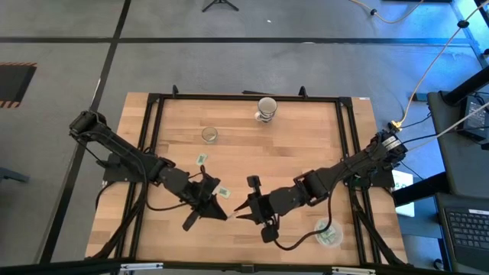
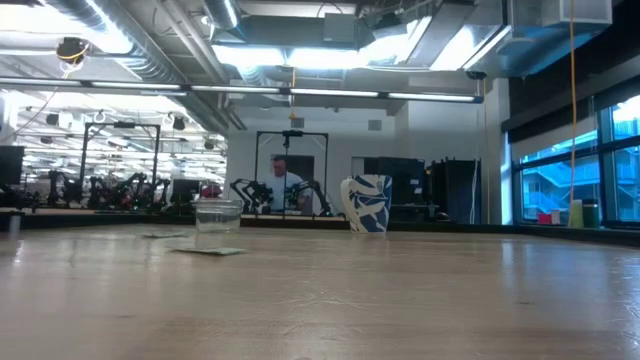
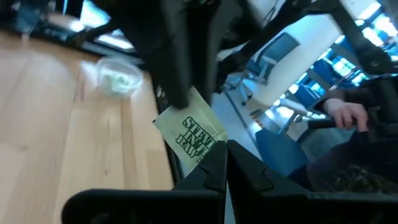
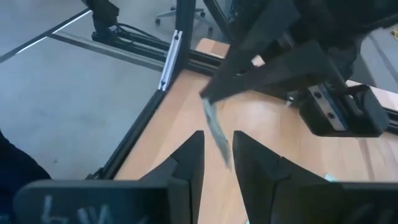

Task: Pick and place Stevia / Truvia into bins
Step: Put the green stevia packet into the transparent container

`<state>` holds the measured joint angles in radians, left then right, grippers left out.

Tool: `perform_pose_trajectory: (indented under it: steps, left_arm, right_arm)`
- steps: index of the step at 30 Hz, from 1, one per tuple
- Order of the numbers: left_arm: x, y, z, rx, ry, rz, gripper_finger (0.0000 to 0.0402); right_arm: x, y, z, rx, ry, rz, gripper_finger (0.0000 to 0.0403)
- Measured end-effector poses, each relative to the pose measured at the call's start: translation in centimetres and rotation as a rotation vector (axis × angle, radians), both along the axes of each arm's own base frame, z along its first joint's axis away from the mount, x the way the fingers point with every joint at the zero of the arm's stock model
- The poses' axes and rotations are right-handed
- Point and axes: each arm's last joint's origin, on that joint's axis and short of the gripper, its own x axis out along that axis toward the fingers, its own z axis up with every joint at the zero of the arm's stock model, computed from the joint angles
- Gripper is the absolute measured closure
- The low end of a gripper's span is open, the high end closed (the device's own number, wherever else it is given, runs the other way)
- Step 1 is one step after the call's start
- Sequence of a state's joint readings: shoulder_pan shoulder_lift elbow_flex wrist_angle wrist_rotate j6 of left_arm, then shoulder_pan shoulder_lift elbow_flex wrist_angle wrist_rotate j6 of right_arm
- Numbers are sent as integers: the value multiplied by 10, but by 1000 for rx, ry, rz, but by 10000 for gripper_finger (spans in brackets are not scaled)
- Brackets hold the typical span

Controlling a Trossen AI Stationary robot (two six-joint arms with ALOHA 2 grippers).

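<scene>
In the high view both grippers meet above the table's near middle. My left gripper [image 1: 226, 215] is shut on a white Stevia sachet with green print [image 3: 189, 134], lifted off the table. My right gripper [image 4: 217, 152] is open, one finger on either side of the sachet, seen edge-on [image 4: 216, 132]. Whether those fingers touch it I cannot tell. Two more sachets [image 1: 201, 158] [image 1: 222, 191] lie flat on the wood. The clear round bin [image 1: 328, 233] stands near the table's right near corner and holds some sachets. My left gripper pinches the sachet's lower corner [image 3: 206, 157] between its two fingertips, coming level from the table's left. The sachet is lifted clear and sticks out beyond the fingertips toward my right gripper, its printed face showing in the left wrist view.
A small clear jar [image 1: 209, 134] and a white-and-blue cup [image 1: 266, 109] stand toward the far edge. The black frame rails [image 1: 348, 145] run along the table's sides. A person sits in the room beyond the table in the low view.
</scene>
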<state>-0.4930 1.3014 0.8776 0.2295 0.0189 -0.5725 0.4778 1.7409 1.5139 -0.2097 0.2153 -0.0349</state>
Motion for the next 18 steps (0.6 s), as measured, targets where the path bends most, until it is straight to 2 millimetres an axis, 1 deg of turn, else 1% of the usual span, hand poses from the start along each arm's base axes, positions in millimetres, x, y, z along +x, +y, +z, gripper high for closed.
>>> perform_pose_trajectory:
  steps: [5,12,15,18]
  left_arm:
    - [1,1,4,-12,-40,-7,400]
    - [1,1,3,-6,-31,-2,400]
    - [1,1,3,-6,-32,2,400]
    - [1,1,3,-5,-32,3,400]
  right_arm:
    - [0,0,1,7,-5,-2,315]
    - [1,1,3,21,-29,-2,316]
    - [1,1,3,26,-28,-4,331]
    - [1,1,2,40,-18,-12,360]
